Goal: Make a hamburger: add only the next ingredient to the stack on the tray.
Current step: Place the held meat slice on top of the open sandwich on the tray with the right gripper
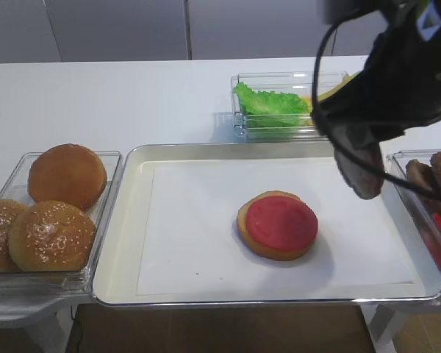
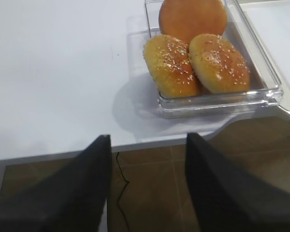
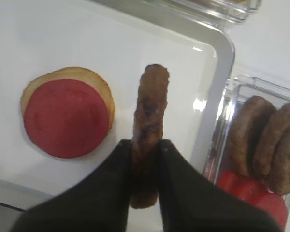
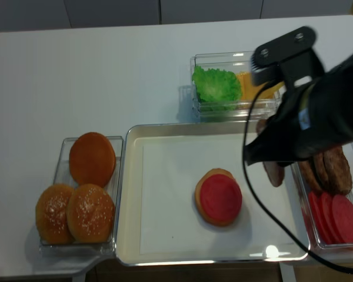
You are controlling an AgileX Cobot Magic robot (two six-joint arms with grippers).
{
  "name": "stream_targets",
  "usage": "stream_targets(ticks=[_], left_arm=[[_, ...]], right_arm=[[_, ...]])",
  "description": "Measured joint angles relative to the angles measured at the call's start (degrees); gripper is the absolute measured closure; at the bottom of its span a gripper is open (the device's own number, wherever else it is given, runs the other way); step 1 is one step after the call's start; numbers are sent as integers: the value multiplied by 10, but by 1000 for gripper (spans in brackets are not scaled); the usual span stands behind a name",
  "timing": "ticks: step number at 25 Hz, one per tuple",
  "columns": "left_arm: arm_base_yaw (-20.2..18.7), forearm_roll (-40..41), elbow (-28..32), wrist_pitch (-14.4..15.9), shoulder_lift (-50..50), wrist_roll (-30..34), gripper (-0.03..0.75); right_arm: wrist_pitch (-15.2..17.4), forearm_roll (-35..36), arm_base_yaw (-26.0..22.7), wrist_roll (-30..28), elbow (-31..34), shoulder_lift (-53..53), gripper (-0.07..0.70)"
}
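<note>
Right wrist view: right gripper [image 3: 146, 152] jaws pinch meat patty [image 3: 148, 116] on edge, above the tray [image 1: 125, 220] liner near its right rim. Stack [image 1: 278, 225], red disc on bun base, sits to its left, apart. Left gripper [image 2: 147, 150] jaws wide, holding nothing, near bun bin [image 2: 222, 99]

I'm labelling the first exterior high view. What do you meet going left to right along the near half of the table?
bun bin → tray → stack → meat patty in the right gripper
</note>
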Motion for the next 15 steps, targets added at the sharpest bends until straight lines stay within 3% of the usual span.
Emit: stream_targets(ticks=[6,15], left_arm=[[0,0,0,0,0,0,346],[0,0,0,0,0,0,346]], right_arm=[[-33,-19,38,9,-4,63,510],[-46,-23,51,10,-17,115,510]])
